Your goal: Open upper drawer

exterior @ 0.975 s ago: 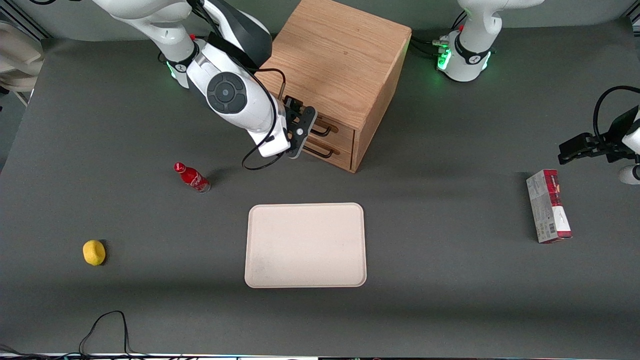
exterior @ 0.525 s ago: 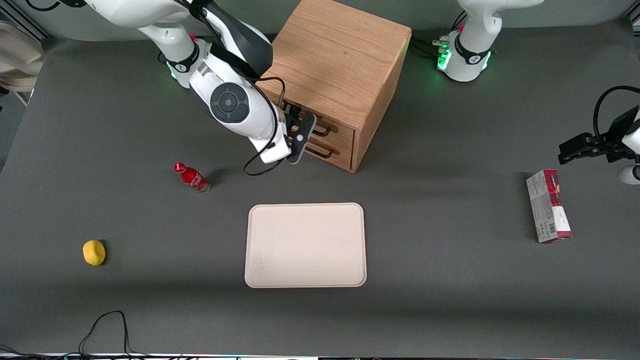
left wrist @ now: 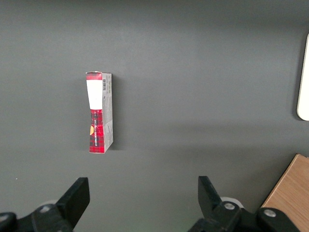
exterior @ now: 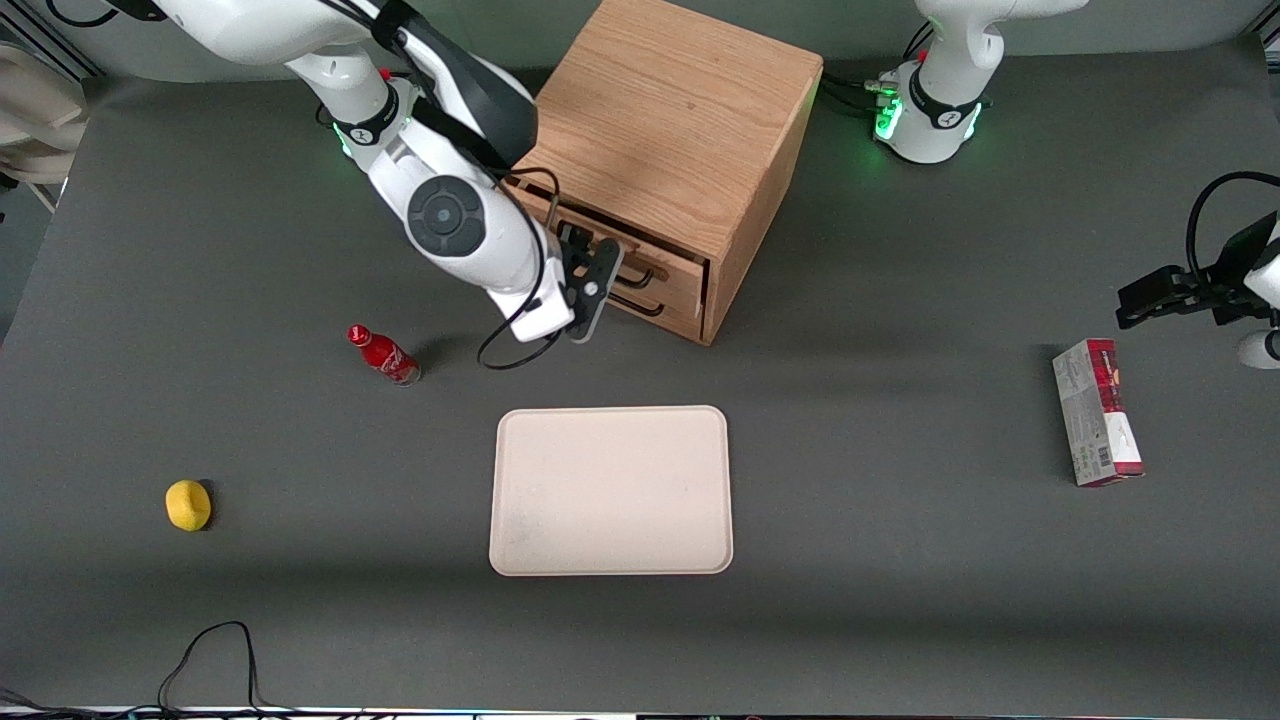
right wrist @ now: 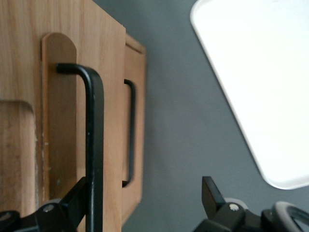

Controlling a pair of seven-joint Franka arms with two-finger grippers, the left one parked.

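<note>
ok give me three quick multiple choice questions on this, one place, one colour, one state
1. The bottle is: A nearer the camera than the lemon; B farther from the camera than the lemon; C touching the lemon.
2. The drawer handles are: A silver; B black; C white.
3. The upper drawer is: A flush shut; B pulled partly out; C lifted out.
Answers: B, the lemon lies closer to the camera; B, both bars are black; B, its front stands proud of the lower drawer, with the open gripper around the upper bar.
</note>
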